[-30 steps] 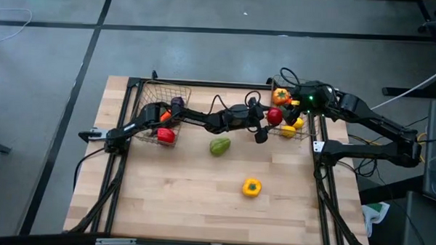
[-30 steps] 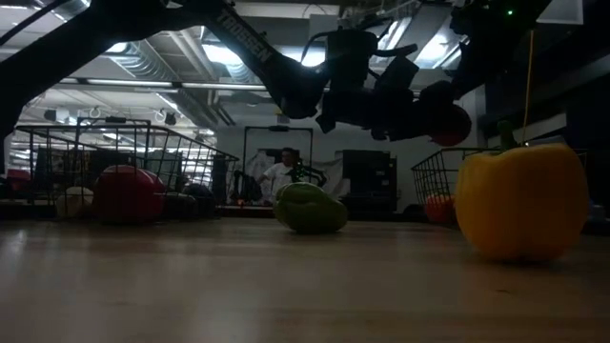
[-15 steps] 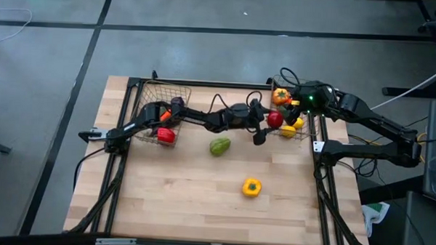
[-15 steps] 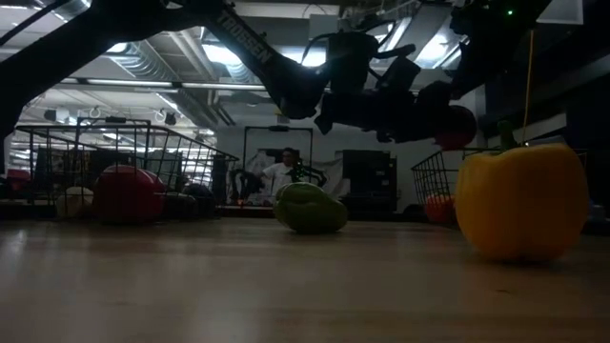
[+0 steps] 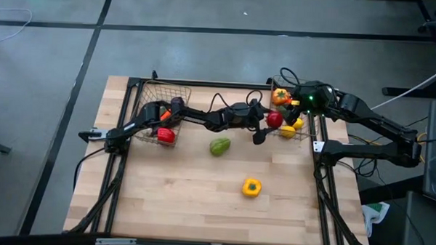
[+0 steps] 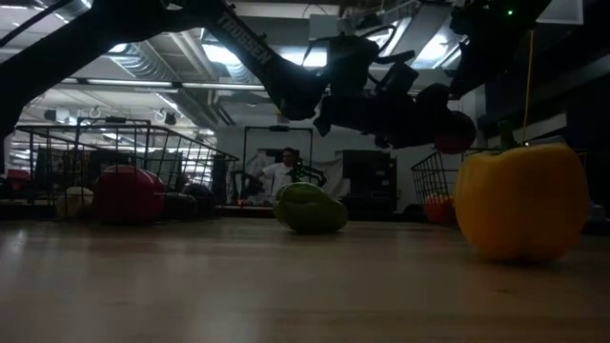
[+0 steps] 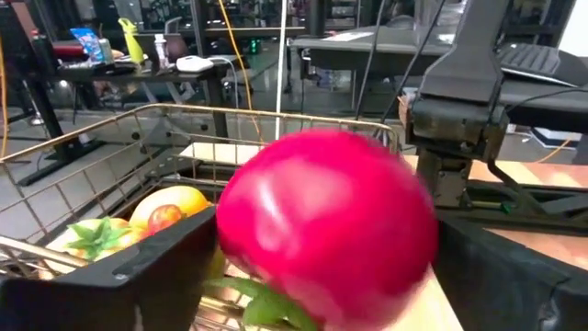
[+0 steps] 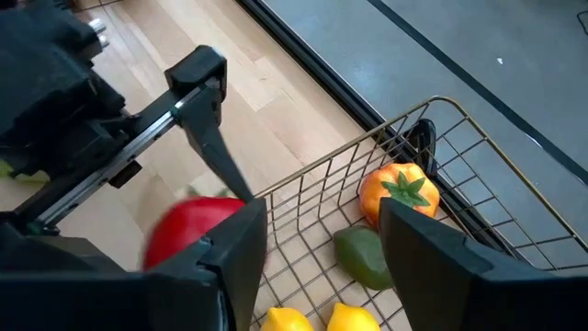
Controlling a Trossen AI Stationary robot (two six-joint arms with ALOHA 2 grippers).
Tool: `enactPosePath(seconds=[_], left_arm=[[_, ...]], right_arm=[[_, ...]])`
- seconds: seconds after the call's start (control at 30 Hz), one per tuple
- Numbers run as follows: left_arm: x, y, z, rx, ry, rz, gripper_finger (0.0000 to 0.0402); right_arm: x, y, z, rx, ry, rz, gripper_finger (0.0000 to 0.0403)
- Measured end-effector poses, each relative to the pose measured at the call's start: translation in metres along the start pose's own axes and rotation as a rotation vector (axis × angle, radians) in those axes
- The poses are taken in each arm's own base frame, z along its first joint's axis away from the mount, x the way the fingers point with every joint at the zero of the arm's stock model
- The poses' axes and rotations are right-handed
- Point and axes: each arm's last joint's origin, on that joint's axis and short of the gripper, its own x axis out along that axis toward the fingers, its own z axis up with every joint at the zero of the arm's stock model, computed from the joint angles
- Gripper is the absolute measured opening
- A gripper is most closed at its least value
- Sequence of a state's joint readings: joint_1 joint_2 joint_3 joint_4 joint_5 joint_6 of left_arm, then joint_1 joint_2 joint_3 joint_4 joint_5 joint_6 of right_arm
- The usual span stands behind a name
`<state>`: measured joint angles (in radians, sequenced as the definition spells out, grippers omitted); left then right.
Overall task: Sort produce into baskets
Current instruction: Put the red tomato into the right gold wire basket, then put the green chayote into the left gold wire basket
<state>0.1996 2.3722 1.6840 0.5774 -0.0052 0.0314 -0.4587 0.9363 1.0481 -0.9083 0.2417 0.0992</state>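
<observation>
You've got the left gripper (image 5: 267,127) reaching across to the right basket (image 5: 305,133), with a red pepper (image 5: 275,119) between its jaws at the basket's near wall; in the left wrist view the pepper (image 7: 326,225) looks blurred and loose between the fingers (image 7: 119,276), so I judge it's at the release point; whether the jaws are clamped on it or already apart, I cannot tell.

Right gripper (image 8: 317,257) hangs over the same basket, jaws apart, nothing between them; below it an orange tomato-like piece (image 8: 397,195), a green piece (image 8: 363,256) and two lemons (image 8: 287,320) sit in the basket.

Handling, my judgement: these toys look hollow, light, stiff and glossy; the pepper is round and slick, so it will roll once dropped and could bounce off the wire rim; let it go low, inside the wall, not on it.

Left to sort on the table (image 5: 179,201): a green avocado-like piece (image 5: 219,146) left of the right basket, near the table's middle; a yellow pepper (image 5: 251,187) toward the front edge from the basket; take the yellow pepper across its widest lobes, not by the stem; take the green one across its short width, since the tapered end would squirt out.

The left basket (image 5: 152,98) already holds a red piece (image 5: 165,135), an orange one and a purple one.
</observation>
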Motion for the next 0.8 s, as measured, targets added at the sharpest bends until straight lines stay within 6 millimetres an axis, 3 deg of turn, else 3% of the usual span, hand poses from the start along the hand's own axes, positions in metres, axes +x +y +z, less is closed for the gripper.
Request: enactPosePath(seconds=[0.13,0.8], left_arm=[[0.0,0.0029,0.0,-0.007,-0.001,0.006,0.0395],[0.0,0.0028,0.0009,-0.007,-0.01,0.006,0.0393]], right_arm=[[0.0,0.0,0.0,0.0,0.0,0.0,0.0209],[0.0,0.0,0.0,0.0,0.0,0.0,0.0209]])
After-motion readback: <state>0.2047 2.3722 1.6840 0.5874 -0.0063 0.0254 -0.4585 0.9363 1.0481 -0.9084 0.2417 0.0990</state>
